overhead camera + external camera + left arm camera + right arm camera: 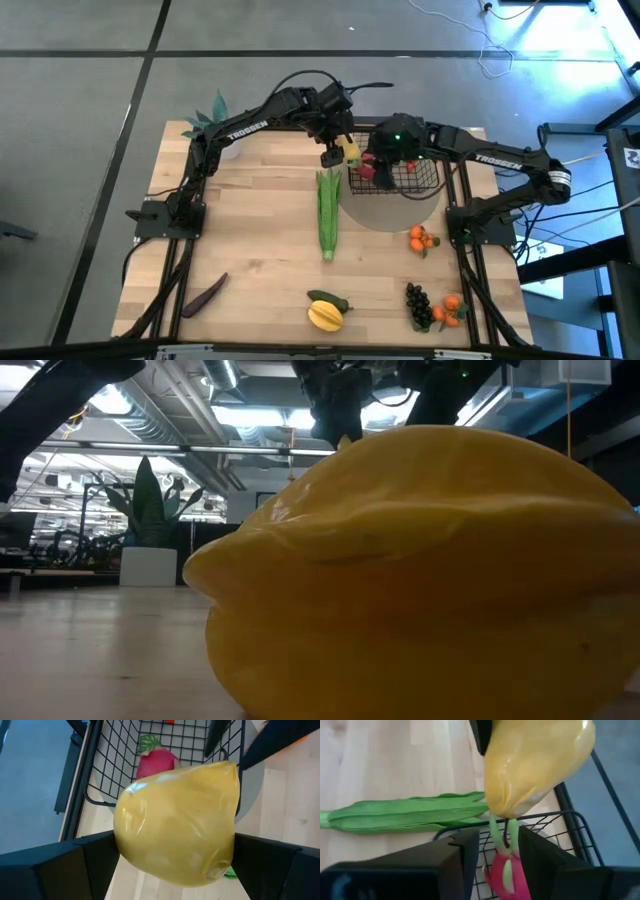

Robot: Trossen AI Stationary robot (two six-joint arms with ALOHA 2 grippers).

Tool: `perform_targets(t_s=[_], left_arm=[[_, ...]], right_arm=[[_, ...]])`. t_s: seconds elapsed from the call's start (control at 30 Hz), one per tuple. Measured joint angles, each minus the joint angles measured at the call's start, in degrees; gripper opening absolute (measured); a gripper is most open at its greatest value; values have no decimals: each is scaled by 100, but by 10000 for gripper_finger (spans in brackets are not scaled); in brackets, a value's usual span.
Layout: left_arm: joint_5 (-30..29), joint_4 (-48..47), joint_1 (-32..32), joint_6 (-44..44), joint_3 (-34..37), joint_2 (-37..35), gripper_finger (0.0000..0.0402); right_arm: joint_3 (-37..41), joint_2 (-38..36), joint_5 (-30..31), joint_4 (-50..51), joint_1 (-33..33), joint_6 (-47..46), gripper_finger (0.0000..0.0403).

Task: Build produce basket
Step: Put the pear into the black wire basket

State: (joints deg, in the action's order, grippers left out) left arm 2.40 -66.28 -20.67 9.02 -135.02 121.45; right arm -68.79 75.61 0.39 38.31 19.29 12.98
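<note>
The small square black wire-mesh basket [408, 172] stood on a pale grey round mat [385, 212] at the far side of the light wooden table [260, 250]. The left gripper [338, 152] hung just beside the basket's left rim, its fingers [55, 867] clamped on a smooth yellow mango-shaped toy fruit [177, 822] held above the rim. The right gripper [378, 163] reached over the basket, its fingers [457, 857] part open over the green leafy top of a red toy radish [502, 870]; the radish lay inside the basket. A long green toy corn [328, 212] lay on the table just beside the basket's left side. Nearer the table's front edge, well apart from the basket, lay a ridged yellow toy fruit [326, 316], dark toy grapes [418, 304], small oranges [422, 239] and a purple toy eggplant [205, 295].
</note>
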Motion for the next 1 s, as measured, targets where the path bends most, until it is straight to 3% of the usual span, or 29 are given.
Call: perform_targets(t_s=[0.13, 0.3, 0.67, 1.0], left_arm=[[-3, 0, 0, 4, 0, 0, 302], [-31, 0, 0, 7, 0, 0, 302], [-44, -4, -4, 11, 2, 0, 302], [-66, -35, 43, 525, 2, 0, 317]], right_arm=[[0, 74, 445, -86, 0, 65, 126], [0, 75, 452, -125, 0, 95, 113], [0, 75, 144, -125, 0, 272, 6], [0, 75, 122, -119, 0, 257, 1]])
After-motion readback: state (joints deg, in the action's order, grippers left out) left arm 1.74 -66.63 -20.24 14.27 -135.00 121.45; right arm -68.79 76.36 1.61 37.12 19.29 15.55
